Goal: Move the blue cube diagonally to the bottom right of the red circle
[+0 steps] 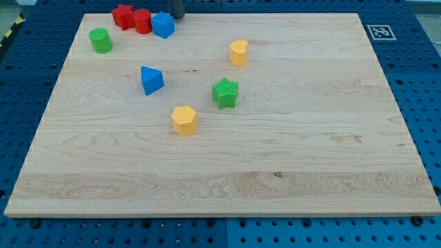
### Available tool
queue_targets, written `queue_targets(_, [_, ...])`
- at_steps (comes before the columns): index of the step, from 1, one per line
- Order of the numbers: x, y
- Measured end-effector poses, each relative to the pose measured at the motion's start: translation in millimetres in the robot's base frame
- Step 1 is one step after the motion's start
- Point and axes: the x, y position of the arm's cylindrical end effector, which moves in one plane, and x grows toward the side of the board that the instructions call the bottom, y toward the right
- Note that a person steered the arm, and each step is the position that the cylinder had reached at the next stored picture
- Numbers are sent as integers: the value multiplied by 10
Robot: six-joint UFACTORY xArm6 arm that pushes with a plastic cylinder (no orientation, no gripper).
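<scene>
The blue cube (163, 25) sits near the view's top edge of the wooden board (310, 138), touching the right side of the red circle (142, 21). Only the lower end of my dark rod shows at the view's top. My tip (176, 17) is just above and to the right of the blue cube, very close to its top right corner. I cannot tell whether it touches the cube.
A red star-like block (124, 16) sits left of the red circle. A green cylinder (100, 40), a blue triangle (151, 79), a yellow heart (238, 52), a green star (225, 93) and a yellow hexagon (184, 120) lie lower on the board.
</scene>
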Motion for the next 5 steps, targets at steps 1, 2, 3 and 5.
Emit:
queue_targets(1, [190, -120])
queue_targets(2, [214, -120])
queue_targets(3, [430, -120])
queue_targets(5, [814, -389])
